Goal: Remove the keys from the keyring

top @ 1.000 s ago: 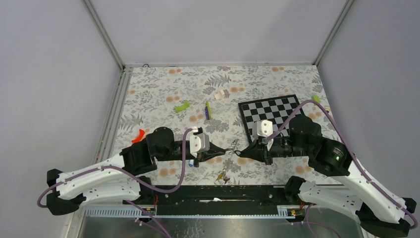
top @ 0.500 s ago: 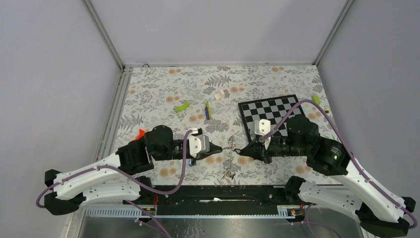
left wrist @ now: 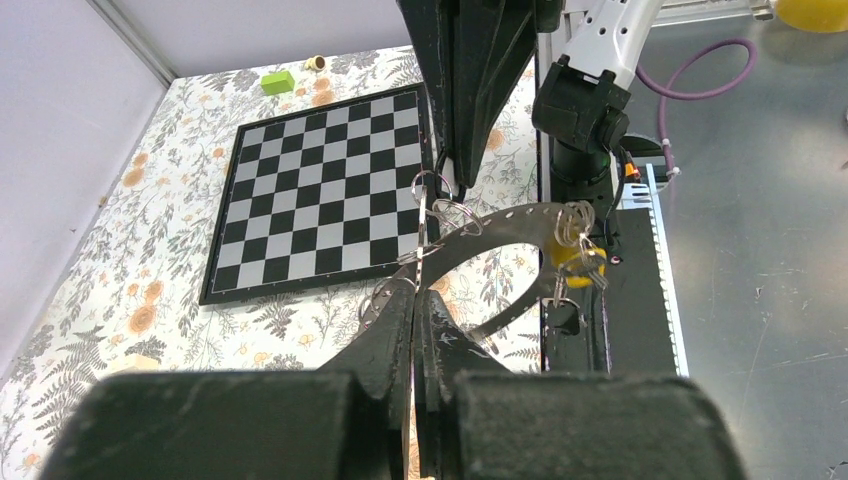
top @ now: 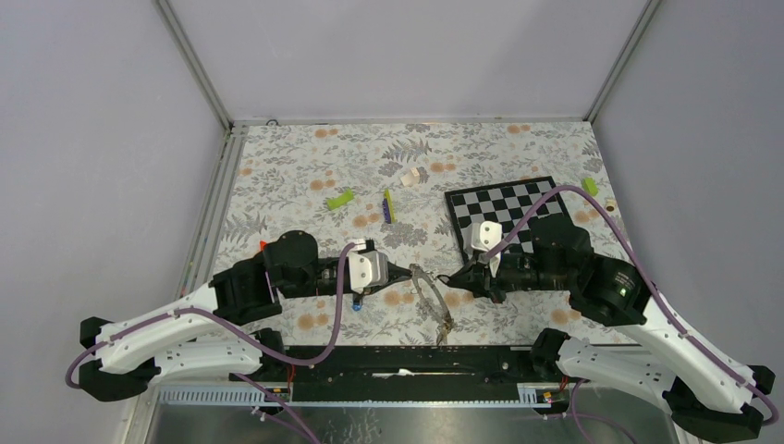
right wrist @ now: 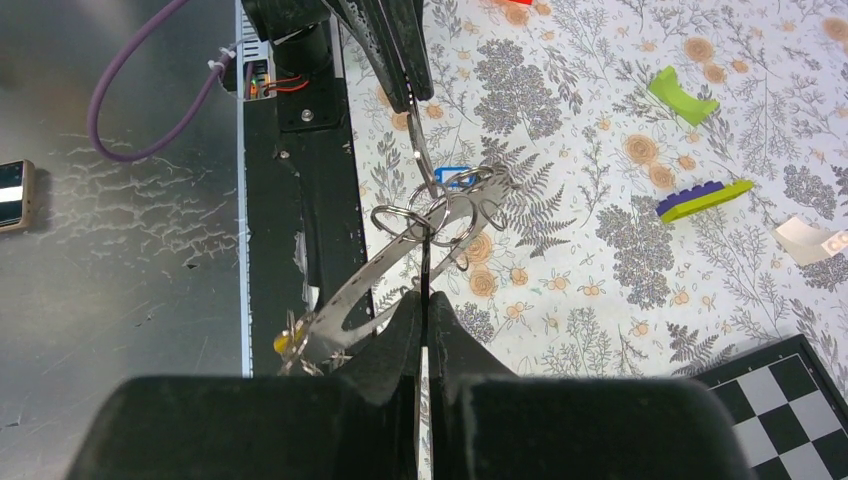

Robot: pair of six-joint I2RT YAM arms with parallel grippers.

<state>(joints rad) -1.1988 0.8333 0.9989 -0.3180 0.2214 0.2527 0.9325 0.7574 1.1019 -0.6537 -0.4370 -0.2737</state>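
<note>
The floral surface (top: 305, 166) carries a chessboard (top: 518, 203) at the right. In front of it the two arms meet nose to nose. The left pincer (top: 410, 272) and the right pincer (top: 442, 278) are both clenched, tips nearly touching, and the keyring (left wrist: 505, 222) is held in the air between them. This flat perforated metal hoop slopes down from the tips toward the near rail.

Each pincer bites the hoop's raised end, where several small split rings (right wrist: 420, 215) crowd together. Whether the pads catch the hoop's rim or one of those rings cannot be told. The keys (left wrist: 578, 258), one with a yellow head, hang bunched at the hoop's low far end, well away from both grips.

The step in hand looks like steadying the hoop before working a key off, so most of the task remains. To do it well, one pincer should hold firm while the other releases and regrips nearer the keys. Two clenched grips at one end leave the hoop free to swing and twist.
</note>
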